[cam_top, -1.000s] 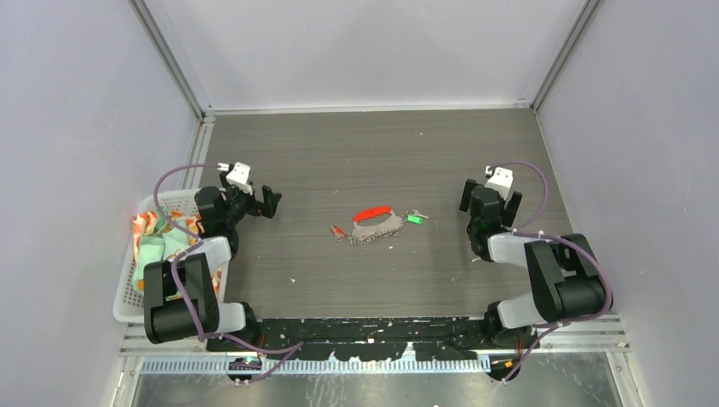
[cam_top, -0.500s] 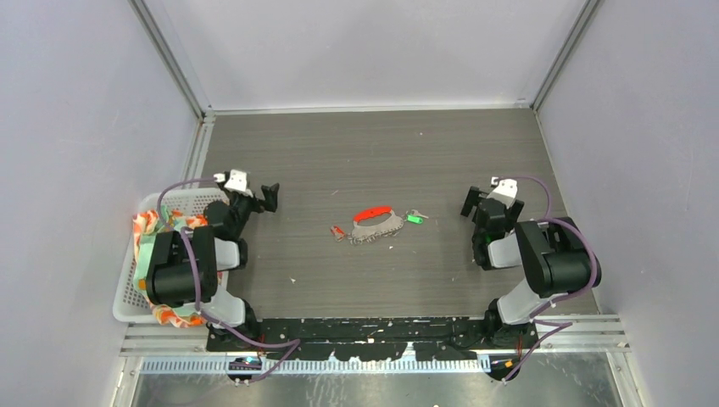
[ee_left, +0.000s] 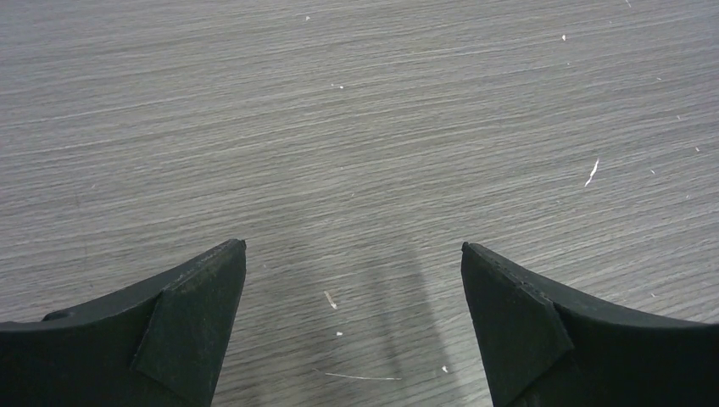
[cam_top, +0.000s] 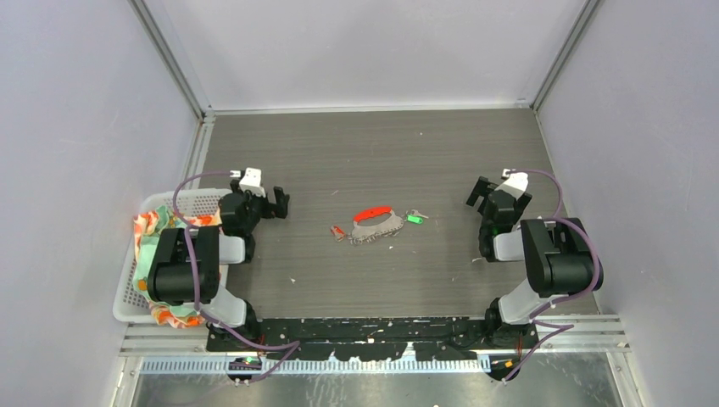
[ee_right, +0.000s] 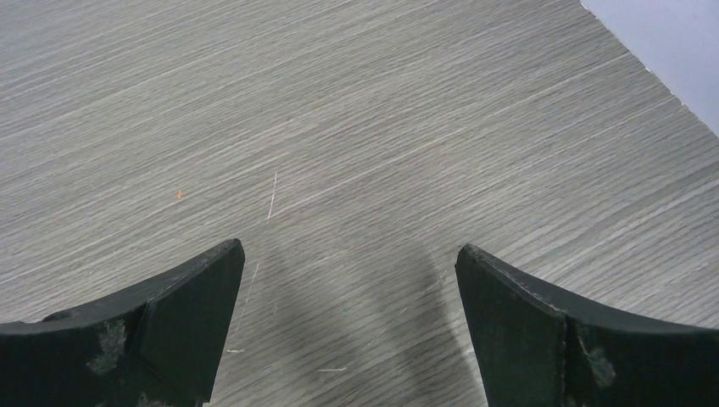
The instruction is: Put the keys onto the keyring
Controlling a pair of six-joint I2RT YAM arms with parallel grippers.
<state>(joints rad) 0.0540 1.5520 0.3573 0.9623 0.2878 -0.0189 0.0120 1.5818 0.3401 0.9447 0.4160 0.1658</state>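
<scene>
While the left tool [cam_top: 277, 202] and right tool [cam_top: 480, 195] hang wide open and empty, the keyring [cam_top: 374, 229] lies on the desk [cam_top: 373, 144] between the green-headed key [cam_top: 414, 218] and red-tagged key [cam_top: 337, 230]; these look light, thin, slippery, best pinched by their heads

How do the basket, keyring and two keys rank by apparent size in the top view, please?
1. basket
2. keyring
3. green-tagged key and red-tagged key: alike, too small to rank.
</scene>
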